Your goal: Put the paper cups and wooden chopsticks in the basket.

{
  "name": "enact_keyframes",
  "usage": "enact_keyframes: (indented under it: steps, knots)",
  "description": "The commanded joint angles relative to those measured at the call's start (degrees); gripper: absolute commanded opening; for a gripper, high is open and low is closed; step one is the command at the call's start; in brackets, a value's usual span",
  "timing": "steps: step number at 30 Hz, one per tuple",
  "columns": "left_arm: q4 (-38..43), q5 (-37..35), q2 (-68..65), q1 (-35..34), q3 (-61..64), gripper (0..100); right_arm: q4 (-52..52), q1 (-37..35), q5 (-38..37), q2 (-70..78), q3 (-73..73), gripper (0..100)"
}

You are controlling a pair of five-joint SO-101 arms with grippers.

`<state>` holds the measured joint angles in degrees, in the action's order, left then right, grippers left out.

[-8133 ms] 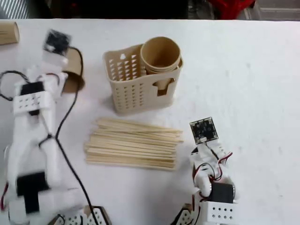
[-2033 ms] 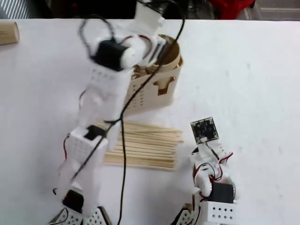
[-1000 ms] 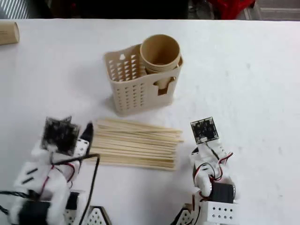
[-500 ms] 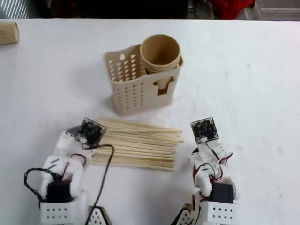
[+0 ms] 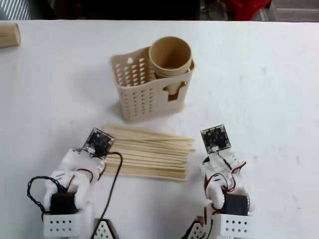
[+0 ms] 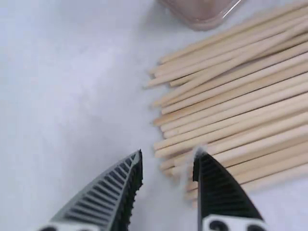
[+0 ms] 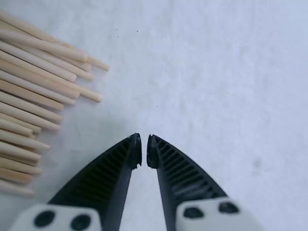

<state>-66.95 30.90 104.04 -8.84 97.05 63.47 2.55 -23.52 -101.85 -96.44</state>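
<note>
Cups (image 5: 170,55) in basket (image 5: 144,97). Chopsticks (image 5: 144,152) now: your left gripper (image 6: 168,154) open at their ends, right gripper (image 7: 143,144) closed, empty. Pinch some next.

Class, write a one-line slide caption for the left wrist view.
Open gripper at the ends of wooden chopsticks on a white table.

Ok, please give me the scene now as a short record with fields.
basket: upright on the table
paper cups: stacked inside the basket
loose cup: lying at the table's far left edge
chopsticks: flat pile on the table
left claw: open, at the pile's left end
right claw: shut, empty, beside the pile's right end
</note>
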Motion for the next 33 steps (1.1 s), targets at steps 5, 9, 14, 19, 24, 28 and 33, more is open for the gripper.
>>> enact_keyframes:
  steps: [5, 9, 14, 19, 24, 28, 33]
  knots:
    - [-0.53, 0.62, 0.57, -0.13, 0.00, 18, 1.36, 1.19, -0.44, 0.13, -0.44, 4.1]
    - [-0.53, 0.53, 0.57, -0.40, 0.00, 18, 1.54, 1.27, -0.44, 0.13, -0.44, 4.1]
    - [-0.53, 0.53, 0.57, -0.31, 0.00, 18, 2.68, 2.77, -0.44, 0.22, -0.44, 4.5]
    - [-0.53, 0.53, 0.57, -0.13, 0.00, 18, 6.73, 3.56, -0.44, -0.13, -0.44, 4.2]
    - [-0.53, 0.53, 0.57, -0.13, 0.00, 18, 8.57, 7.60, -0.44, -0.22, -0.44, 4.2]
    - [-0.53, 0.53, 0.57, -0.31, 0.00, 18, 8.57, 10.15, -0.26, -0.22, -0.44, 4.2]
    - [-0.53, 0.53, 0.57, -0.22, 0.00, 18, 8.57, 10.33, -0.26, -0.22, -0.44, 4.2]
